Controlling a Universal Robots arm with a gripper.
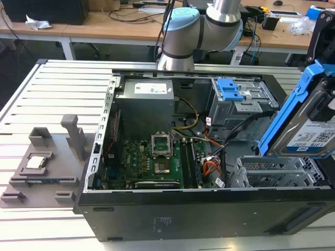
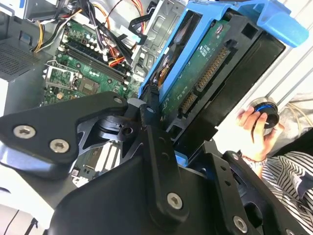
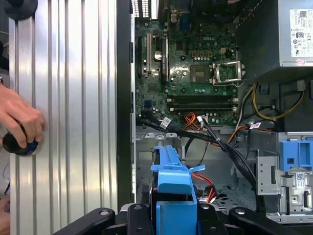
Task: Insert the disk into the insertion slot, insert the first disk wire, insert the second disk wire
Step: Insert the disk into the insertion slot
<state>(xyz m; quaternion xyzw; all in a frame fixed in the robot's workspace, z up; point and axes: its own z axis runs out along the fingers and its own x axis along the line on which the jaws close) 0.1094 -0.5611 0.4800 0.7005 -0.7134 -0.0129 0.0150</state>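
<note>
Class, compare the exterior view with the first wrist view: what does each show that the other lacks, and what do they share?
The exterior view adds the robot arm, a grey fixture at the exterior view's left, and the white-and-blue label of the disk. The first wrist view adds a person's hand on a black knob. Both share the disk in its blue carrier, the green motherboard, the blue latch and the slatted table.

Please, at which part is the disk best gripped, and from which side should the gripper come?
Pinch one end across its two flat faces, as the gripper seems to now: the disk is thin, its broad faces give a firm hold, and the other end is free toward the insertion slot.
</note>
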